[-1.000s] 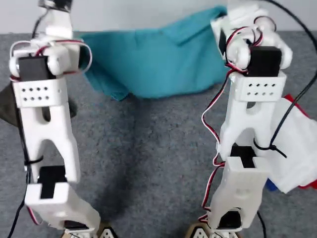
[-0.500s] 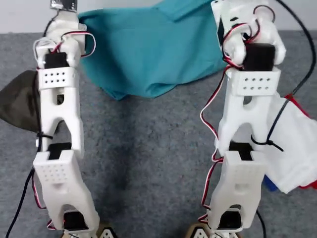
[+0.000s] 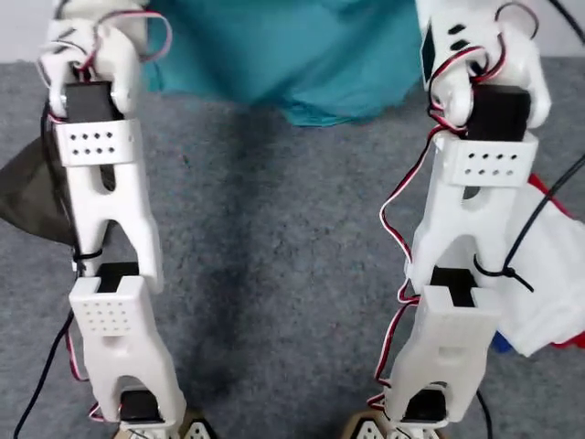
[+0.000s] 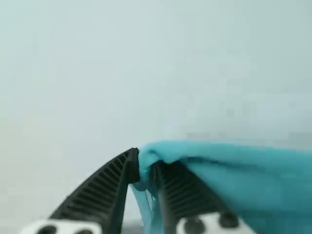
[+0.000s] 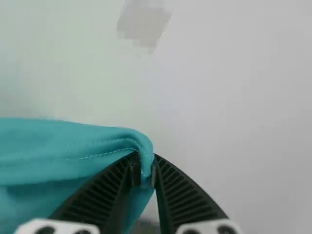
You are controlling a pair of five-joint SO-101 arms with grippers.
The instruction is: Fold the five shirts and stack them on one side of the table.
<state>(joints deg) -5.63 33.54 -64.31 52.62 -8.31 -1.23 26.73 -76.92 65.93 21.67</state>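
A teal shirt (image 3: 292, 55) hangs lifted at the far side of the table, stretched between both arms. My left gripper (image 4: 145, 170) is shut on one corner of the teal shirt (image 4: 234, 170), the cloth bunched between its black fingers (image 4: 112, 185). My right gripper (image 5: 142, 173) is shut on a hemmed edge of the teal shirt (image 5: 58, 151). In the high view the left arm (image 3: 96, 165) and right arm (image 3: 475, 183) both stretch toward the far edge, and the shirt's lower edge dangles just above the grey table (image 3: 274, 256).
A dark olive garment (image 3: 32, 187) lies at the table's left edge behind the left arm. At the right edge sits a white garment (image 3: 548, 274) with red and blue cloth under it. A pale wall rises behind the table.
Both arms have raised the teal shirt and carried it farther back; it was already off the table surface and now hangs higher. The left arm straightened away from the camera.
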